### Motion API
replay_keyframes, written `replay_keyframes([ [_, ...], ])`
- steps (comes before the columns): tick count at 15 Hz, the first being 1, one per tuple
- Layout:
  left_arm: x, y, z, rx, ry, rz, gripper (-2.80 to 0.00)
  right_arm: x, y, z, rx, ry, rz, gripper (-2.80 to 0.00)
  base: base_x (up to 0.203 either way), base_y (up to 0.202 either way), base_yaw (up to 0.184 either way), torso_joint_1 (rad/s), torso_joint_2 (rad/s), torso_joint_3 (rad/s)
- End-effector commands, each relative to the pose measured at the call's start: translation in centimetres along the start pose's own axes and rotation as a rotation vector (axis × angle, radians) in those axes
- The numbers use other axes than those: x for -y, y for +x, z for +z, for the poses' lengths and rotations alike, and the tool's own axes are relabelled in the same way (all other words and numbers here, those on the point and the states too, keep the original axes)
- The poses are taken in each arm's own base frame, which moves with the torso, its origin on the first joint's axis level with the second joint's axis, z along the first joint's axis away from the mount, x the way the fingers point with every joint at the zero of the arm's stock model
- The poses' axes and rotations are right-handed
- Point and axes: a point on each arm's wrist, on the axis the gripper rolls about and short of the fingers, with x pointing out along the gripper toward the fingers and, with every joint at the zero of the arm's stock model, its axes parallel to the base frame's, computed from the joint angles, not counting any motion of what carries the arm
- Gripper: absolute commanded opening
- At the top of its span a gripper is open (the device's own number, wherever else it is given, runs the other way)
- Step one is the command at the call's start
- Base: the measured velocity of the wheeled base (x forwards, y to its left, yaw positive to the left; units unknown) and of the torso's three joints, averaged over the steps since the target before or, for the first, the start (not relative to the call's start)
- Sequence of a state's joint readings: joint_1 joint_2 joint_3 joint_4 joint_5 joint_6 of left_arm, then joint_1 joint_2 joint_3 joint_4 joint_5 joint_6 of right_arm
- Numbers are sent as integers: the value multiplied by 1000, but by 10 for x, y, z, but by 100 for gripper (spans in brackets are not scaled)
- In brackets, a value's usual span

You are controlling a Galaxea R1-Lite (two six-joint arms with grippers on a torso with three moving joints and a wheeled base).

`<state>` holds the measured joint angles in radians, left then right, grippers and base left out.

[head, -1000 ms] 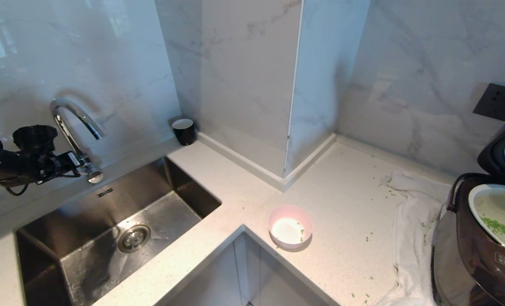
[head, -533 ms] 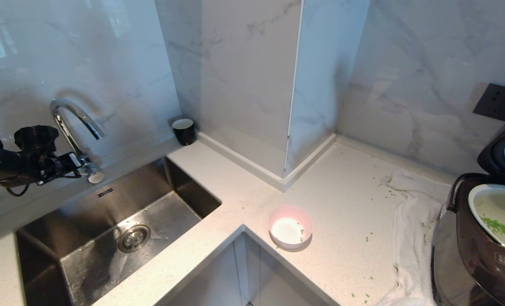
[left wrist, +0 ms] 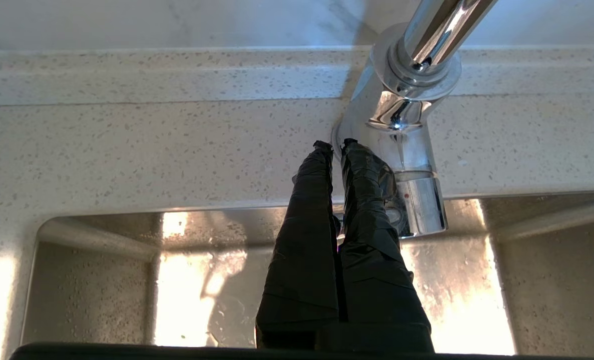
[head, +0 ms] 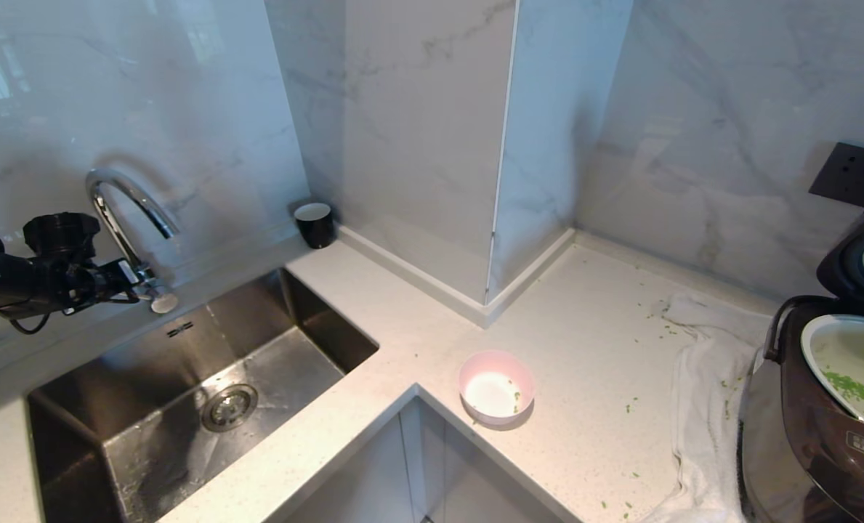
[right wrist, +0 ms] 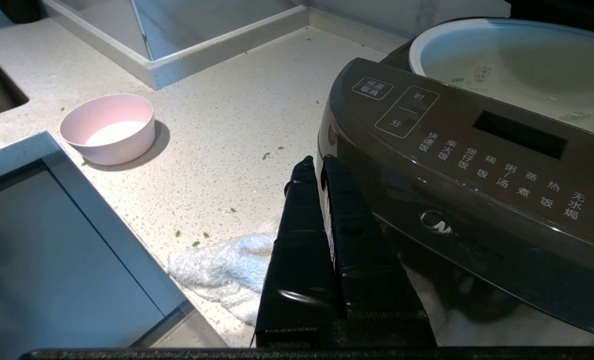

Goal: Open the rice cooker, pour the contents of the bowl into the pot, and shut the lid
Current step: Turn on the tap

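Observation:
The dark brown rice cooker [head: 802, 443] stands at the counter's right edge. Its lid [head: 842, 269] is raised and shows its round pale plate. The whitish pot [head: 846, 352] inside holds the green contents [head: 857, 388]. The pink bowl [head: 496, 387] sits upright on the counter near the inner corner, almost empty, with a few green flecks. My left gripper [left wrist: 335, 145] is shut on nothing beside the tap's base, over the sink's back rim. My right gripper [right wrist: 316, 162] is shut and empty, low in front of the cooker [right wrist: 476, 165], with the bowl [right wrist: 108, 127] off to one side.
A steel sink [head: 206, 392] with a curved tap [head: 123, 211] fills the left. A black cup [head: 315, 224] stands at the wall. A white towel [head: 708, 407] lies under and beside the cooker, with green bits [head: 631, 407] scattered on the counter. A dark wall socket [head: 854, 174] is behind the cooker.

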<state>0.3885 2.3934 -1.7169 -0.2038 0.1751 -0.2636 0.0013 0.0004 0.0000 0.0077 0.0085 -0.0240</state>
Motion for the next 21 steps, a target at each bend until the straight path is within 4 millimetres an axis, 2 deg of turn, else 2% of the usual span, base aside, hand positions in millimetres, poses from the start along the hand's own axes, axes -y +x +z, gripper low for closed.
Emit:
replay_keyframes([
  [1,0,0,1,5,-1,2,-280,0,0,0,-1,0,1,-280,0,0,0,0,0,0],
  [6,-3,2,7,25,-7,7,-280,0,0,0,0,-1,1,-280,0,0,0,0,0,0],
  [17,-1,1,2,9,-1,3,-280,0,0,0,0,-1,1,-280,0,0,0,0,0,0],
  [19,-3,-1,7,23,-8,7,-280,0,0,0,0,0,1,-280,0,0,0,0,0,0],
  [21,-8,-5,20,63,-21,20,-280,0,0,0,-1,0,2,-280,0,0,0,0,0,0],
])
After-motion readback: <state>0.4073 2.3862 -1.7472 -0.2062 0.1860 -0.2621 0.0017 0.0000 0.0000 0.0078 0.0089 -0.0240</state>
